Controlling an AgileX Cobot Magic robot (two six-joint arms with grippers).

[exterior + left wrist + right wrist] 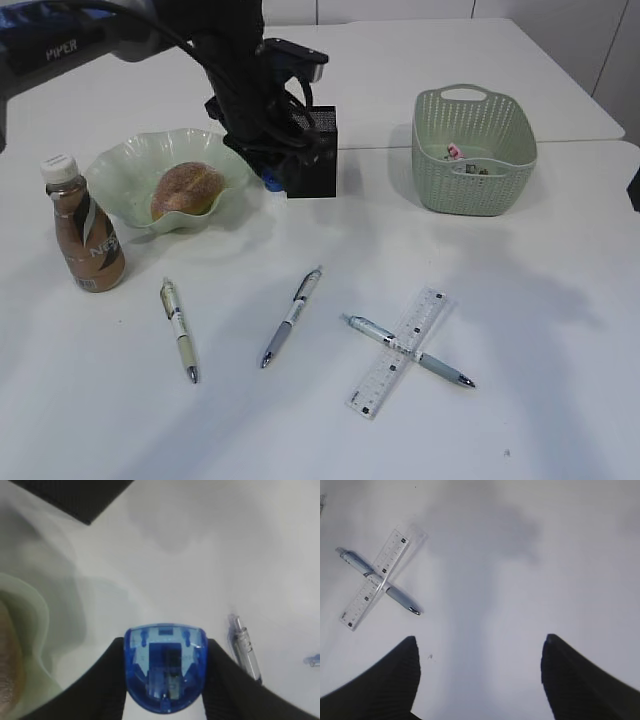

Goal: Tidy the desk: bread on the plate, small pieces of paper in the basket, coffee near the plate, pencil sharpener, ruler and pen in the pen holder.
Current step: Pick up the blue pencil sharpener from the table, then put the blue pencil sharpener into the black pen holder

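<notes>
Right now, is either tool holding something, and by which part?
The left tool holds the blue pencil sharpener by its two sides. The right tool is empty.

You had bright, even light from above on the white desk (560,420), with only soft, diffuse shadows beside the plate (120,165) and pen holder (312,165). Your left wrist view was blurred toward its edges; the blue pencil sharpener (165,672) stayed fairly sharp. A broad grey shadow crossed your right wrist view.
</notes>
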